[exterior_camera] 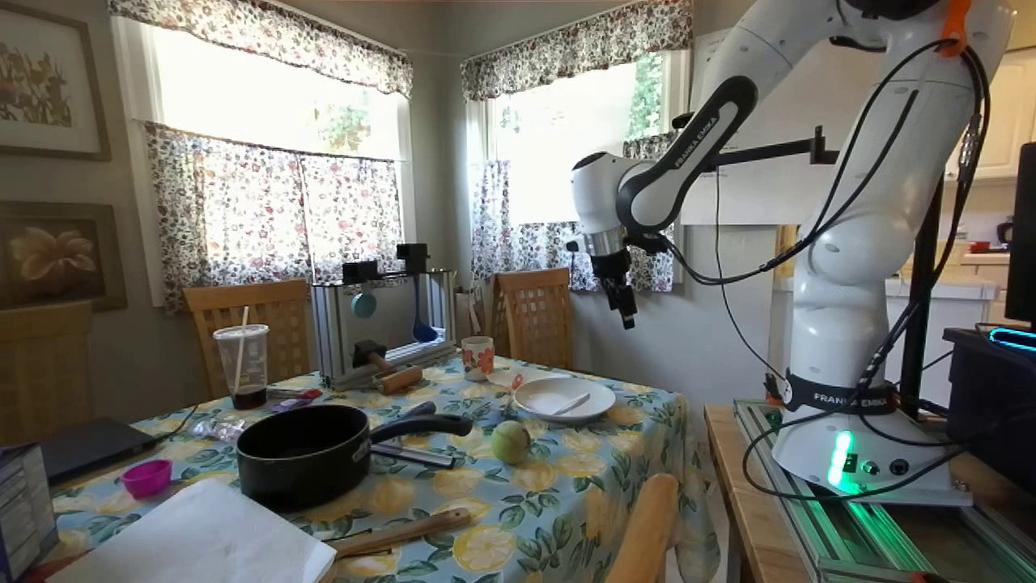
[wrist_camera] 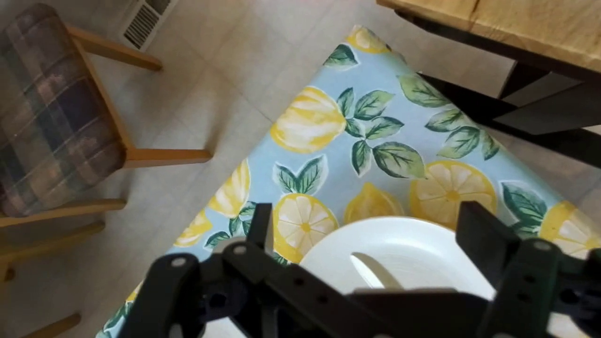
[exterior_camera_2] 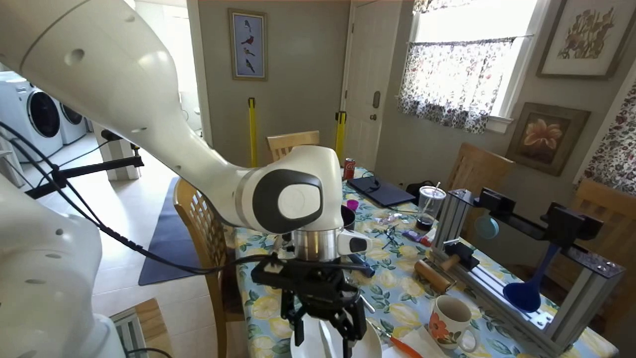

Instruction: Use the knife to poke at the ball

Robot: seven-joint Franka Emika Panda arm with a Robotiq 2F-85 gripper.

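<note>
Carton: cut off by the left edge of an exterior view; its contents cannot be told.
Pink cup: stood upright on the lemon-patterned tablecloth; little of its inside is shown.
Clear cup: stood upright; a straw is leaned in it, and dark liquid is seen at its bottom in both exterior views.
Pot: black, set upright on the tablecloth; its dark inner wall is seen, but its bottom is hidden. Its handle is turned to the right in an exterior view.
Metal frame: a blue ladle is hung inside it, bowl end lowest.
Mug: painted with red flowers and set upright; its pale inner wall is shown in an exterior view, but what is held at the bottom cannot be told.
Ball: pale green, rested on the tablecloth near the tip of the pot's handle.
Plate: white, set behind the ball in an exterior view; a white knife is laid on it, the narrow tip shown in the wrist view.
Gripper: released, its fingers spread wide and raised higher than the plate; part of the plate and the knife's tip are framed between them in the wrist view.
</note>
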